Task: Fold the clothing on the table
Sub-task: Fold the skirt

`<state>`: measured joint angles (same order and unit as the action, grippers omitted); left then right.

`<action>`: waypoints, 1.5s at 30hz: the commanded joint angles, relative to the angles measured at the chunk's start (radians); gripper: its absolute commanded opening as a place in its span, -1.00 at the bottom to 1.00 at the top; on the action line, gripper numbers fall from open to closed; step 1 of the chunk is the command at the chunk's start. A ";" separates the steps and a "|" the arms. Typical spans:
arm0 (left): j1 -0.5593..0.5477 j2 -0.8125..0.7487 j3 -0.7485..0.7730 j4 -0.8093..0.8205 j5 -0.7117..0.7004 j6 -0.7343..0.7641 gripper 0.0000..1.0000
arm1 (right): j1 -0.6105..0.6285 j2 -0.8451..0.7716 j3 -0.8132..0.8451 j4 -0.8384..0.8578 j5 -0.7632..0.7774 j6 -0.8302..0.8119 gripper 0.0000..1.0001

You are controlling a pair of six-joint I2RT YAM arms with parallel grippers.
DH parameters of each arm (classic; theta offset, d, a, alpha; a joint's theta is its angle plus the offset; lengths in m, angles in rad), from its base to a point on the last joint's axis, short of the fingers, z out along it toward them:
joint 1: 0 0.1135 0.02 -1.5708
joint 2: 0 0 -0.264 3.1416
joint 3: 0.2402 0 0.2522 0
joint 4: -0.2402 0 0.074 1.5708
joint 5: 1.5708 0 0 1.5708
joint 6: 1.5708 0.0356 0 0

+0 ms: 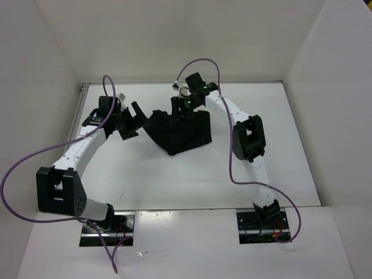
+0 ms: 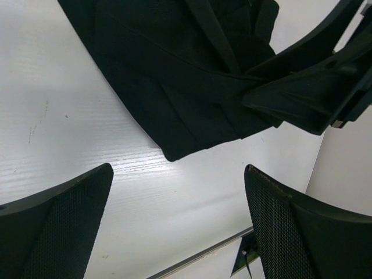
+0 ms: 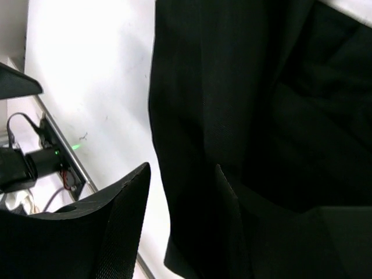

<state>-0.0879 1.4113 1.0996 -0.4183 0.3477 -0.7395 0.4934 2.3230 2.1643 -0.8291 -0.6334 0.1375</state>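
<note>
The black clothing (image 1: pixel 181 132) lies bunched at the back middle of the white table (image 1: pixel 145 174). My left gripper (image 1: pixel 134 121) hovers just left of it, jaws wide apart and nothing between them. In the left wrist view the clothing (image 2: pixel 174 87) has a rounded corner ahead of the left gripper (image 2: pixel 180 224). My right gripper (image 1: pixel 185 109) is at the garment's far edge. In the right wrist view the right gripper (image 3: pixel 181 174) has its jaws apart astride a folded edge of the clothing (image 3: pixel 232 99); light shows between the left finger (image 3: pixel 119 224) and the cloth.
White walls close in the table on three sides. A thin metal rail (image 1: pixel 81 110) runs along the table's left edge and the rail (image 2: pixel 197 256) in the left wrist view is the table's front edge. A device with cables and a green light (image 3: pixel 55 154) sits beyond the rail in the right wrist view.
</note>
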 commanded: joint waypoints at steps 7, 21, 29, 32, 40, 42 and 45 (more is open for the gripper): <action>0.004 0.025 -0.014 0.050 0.083 -0.011 1.00 | 0.045 -0.093 -0.037 -0.033 0.070 -0.042 -0.66; 0.004 0.072 -0.023 0.069 0.142 -0.001 1.00 | -0.116 -0.485 -0.578 0.186 0.311 0.279 -1.00; 0.004 0.124 -0.001 0.079 0.174 0.017 1.00 | -0.161 -0.574 -0.844 0.281 0.423 0.425 -0.46; 0.004 0.137 0.009 0.079 0.183 0.026 1.00 | -0.161 -0.623 -0.798 0.263 0.558 0.416 -0.44; 0.004 0.167 0.019 0.079 0.205 0.035 1.00 | -0.041 -0.539 -0.503 0.140 0.695 0.123 -0.20; 0.004 0.167 0.028 0.067 0.214 0.046 1.00 | -0.026 -0.480 -0.440 0.130 0.664 0.096 -0.16; 0.004 0.176 0.028 0.047 0.214 0.055 1.00 | -0.015 -0.401 -0.377 0.130 0.594 0.047 -0.11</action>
<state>-0.0879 1.5761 1.0897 -0.3656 0.5316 -0.7151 0.4713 1.8370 1.7336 -0.6662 -0.0132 0.2798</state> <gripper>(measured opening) 1.001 0.437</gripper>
